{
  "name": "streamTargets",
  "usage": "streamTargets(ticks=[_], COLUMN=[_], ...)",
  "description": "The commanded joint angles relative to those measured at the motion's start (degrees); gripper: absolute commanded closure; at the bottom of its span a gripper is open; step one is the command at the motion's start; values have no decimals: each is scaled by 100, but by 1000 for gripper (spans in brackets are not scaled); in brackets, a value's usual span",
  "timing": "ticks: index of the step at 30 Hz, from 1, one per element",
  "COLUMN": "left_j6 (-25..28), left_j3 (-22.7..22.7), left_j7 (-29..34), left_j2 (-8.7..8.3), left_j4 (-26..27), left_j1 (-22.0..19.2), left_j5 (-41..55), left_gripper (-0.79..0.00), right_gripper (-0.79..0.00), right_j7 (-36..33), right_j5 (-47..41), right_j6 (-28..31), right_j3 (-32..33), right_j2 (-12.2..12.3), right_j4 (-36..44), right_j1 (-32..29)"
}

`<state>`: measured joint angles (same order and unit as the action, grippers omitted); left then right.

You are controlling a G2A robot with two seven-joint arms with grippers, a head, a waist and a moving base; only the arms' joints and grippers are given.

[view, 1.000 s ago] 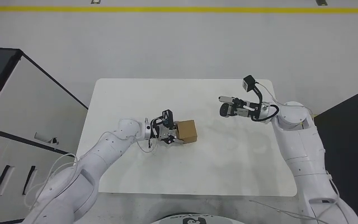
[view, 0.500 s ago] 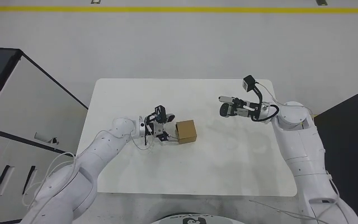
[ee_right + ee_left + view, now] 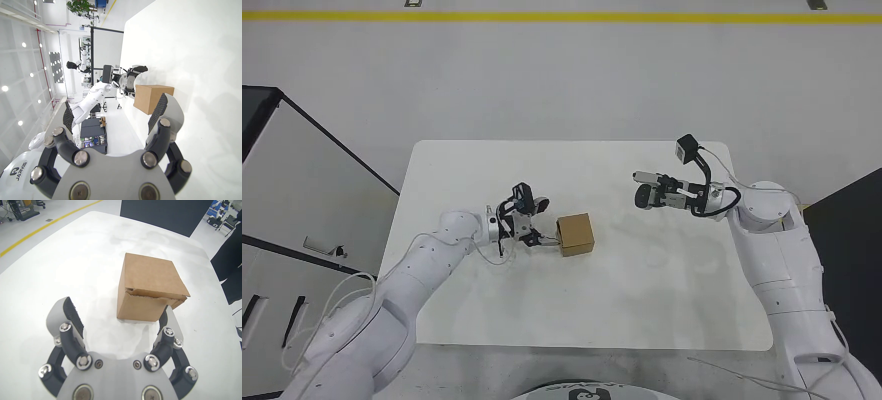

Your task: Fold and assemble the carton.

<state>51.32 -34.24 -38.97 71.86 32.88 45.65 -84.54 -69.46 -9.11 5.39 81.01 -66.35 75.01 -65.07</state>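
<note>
On the white table [image 3: 662, 300], roughly mid-surface, stands the carton [image 3: 575, 234]: brown cardboard, closed up into a cube, sitting flat on its base. Left wrist view: its top panel lies shut, with a ragged, slightly torn edge along the upper rim of the face nearest the camera; a flap corner pokes out a little at one side of that rim. Left gripper [image 3: 116, 303] sits just beside the carton, low over the table, aimed at that near face. Jaws spread wide, about the carton's width, nothing between them. One fingertip [image 3: 166, 313] comes close to a lower corner of the carton; contact there cannot be judged, though the top view shows no clear gap. Right gripper [image 3: 637, 190] is well apart from the carton, on the side opposite the left gripper, held above the table and pointing toward the carton. Its jaws also stand wide and hold nothing. Yellow floor line [image 3: 562, 16] runs far beyond the carton, off the table.
</note>
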Motion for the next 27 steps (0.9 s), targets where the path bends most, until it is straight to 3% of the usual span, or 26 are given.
streamTargets(ticks=[1,8,15,22,27], left_j6=[46,192,342,544,668], left_j3=[-10,-109,-467,-1130,-1684], left_j7=[-38,-459,-1029,-855,-731], left_j2=[-15,-221,-621,-1188,-1641], left_j4=[17,76,382,1544,2549], left_j1=[0,-39,38,493,1052], left_j5=[-34,-447,-741,-372,-188], left_gripper=[-785,-785,-785,-785,-785], right_gripper=[-785,-785,-785,-785,-785], right_j7=[0,0,0,0,0], right_j5=[0,0,0,0,0], right_j6=[0,0,0,0,0], right_j3=[0,0,0,0,0], right_j2=[0,0,0,0,0], right_j4=[0,0,0,0,0], right_j1=[0,0,0,0,0])
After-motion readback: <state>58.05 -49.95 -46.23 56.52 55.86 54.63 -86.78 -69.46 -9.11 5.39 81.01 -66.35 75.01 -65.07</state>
